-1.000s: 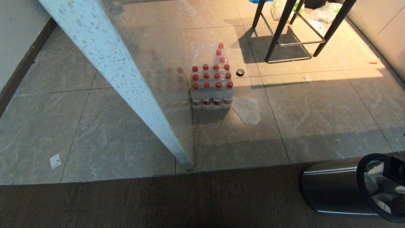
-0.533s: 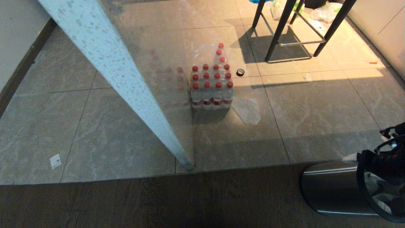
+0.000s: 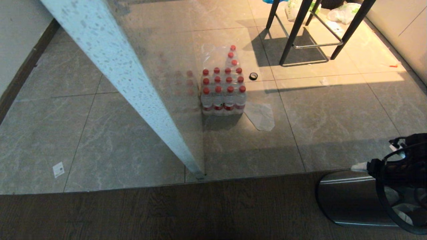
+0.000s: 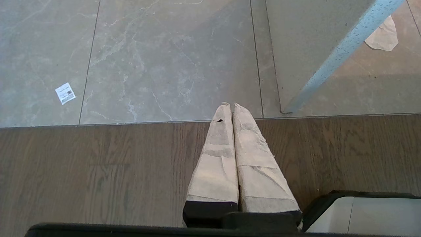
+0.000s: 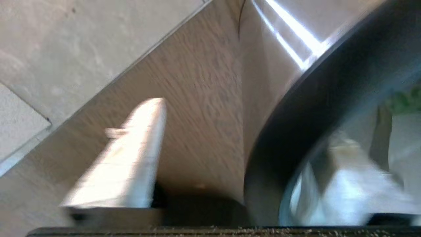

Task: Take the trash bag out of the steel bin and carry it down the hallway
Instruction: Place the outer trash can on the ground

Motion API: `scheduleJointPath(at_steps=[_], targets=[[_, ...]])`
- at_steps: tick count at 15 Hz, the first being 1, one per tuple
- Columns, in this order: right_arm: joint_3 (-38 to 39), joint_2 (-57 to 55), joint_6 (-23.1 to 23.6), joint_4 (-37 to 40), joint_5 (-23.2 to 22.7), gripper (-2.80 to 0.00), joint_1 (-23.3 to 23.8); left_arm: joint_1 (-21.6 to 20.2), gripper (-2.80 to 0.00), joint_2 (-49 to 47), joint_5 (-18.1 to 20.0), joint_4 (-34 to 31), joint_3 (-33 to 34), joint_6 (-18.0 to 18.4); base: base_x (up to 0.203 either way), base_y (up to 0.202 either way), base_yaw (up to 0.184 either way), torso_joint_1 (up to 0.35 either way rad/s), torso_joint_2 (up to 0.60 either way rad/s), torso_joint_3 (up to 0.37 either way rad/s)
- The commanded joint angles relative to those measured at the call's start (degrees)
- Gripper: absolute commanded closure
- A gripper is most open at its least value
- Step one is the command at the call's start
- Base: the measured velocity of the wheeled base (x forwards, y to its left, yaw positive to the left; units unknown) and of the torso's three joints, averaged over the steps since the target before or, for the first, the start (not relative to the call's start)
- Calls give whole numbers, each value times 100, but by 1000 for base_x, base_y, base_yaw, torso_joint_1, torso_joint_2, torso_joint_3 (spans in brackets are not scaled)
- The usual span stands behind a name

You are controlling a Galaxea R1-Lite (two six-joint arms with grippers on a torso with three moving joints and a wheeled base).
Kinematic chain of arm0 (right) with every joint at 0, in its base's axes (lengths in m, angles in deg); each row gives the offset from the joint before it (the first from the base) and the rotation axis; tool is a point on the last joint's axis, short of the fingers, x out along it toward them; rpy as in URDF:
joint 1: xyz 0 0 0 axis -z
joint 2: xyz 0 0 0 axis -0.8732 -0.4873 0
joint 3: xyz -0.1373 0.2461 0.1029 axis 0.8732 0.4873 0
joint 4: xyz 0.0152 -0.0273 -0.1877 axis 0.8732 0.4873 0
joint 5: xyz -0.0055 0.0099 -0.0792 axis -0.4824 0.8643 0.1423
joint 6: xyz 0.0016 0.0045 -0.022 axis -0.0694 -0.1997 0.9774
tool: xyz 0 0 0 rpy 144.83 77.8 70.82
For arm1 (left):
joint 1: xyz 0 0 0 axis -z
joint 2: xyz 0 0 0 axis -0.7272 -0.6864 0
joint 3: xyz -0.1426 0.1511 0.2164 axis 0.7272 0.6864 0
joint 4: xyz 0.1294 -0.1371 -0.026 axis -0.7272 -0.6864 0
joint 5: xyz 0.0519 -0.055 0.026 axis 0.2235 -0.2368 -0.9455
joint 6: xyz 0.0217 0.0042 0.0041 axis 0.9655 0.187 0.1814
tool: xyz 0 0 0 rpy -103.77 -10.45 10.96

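The trash bag (image 3: 402, 208) sits inside the steel bin (image 3: 347, 196) at the lower right of the head view, its white plastic crumpled below the black rim. The right wrist view shows a touch of green print on it. It is unlifted, so the pull-out looks not yet begun.

The right gripper (image 3: 373, 170) hangs at the rim's upper edge. Its jaws stand spread, and one taped finger (image 5: 131, 158) lies outside the steel wall, well off to one side. The other is not clearly seen. That stance suggests it is about to close on the rim itself.

The left gripper (image 4: 230, 108) is parked over the wood floor (image 3: 166, 213) with its fingers pressed together and nothing between them, keeping clear of the work.

Beyond the wood strip lie grey tiles (image 3: 333, 113), where a speckled pale beam (image 3: 133, 86) runs diagonally from the upper left. At centre stands a wrapped pack of red-capped bottles (image 3: 223, 90), with a roll of tape (image 3: 253, 76) just beside it. Dark stool legs (image 3: 300, 30) stand at the top right.
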Motion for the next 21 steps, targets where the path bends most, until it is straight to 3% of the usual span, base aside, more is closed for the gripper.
scheduleJointPath(at_steps=[1,6,11,13,17,21], targets=[[-164,-272,-11,-37,-28,0,41,0,0,0,1,-2,0,-2,0,0,0,0,0,0],[-401,-326,224,-49,-20,0,170,0,0,0,1,-2,0,-2,0,0,0,0,0,0],[-444,238,972,198,-255,0,619,0,0,0,1,-2,0,-2,0,0,0,0,0,0],[-719,377,1617,419,-500,0,1111,0,0,0,1,-2,0,-2,0,0,0,0,0,0],[-1260,570,3297,1805,-994,0,1962,0,0,0,1,-2,0,-2,0,0,0,0,0,0],[-1685,698,3350,1852,-985,0,2175,0,0,0,-8,-2,0,-2,0,0,0,0,0,0]])
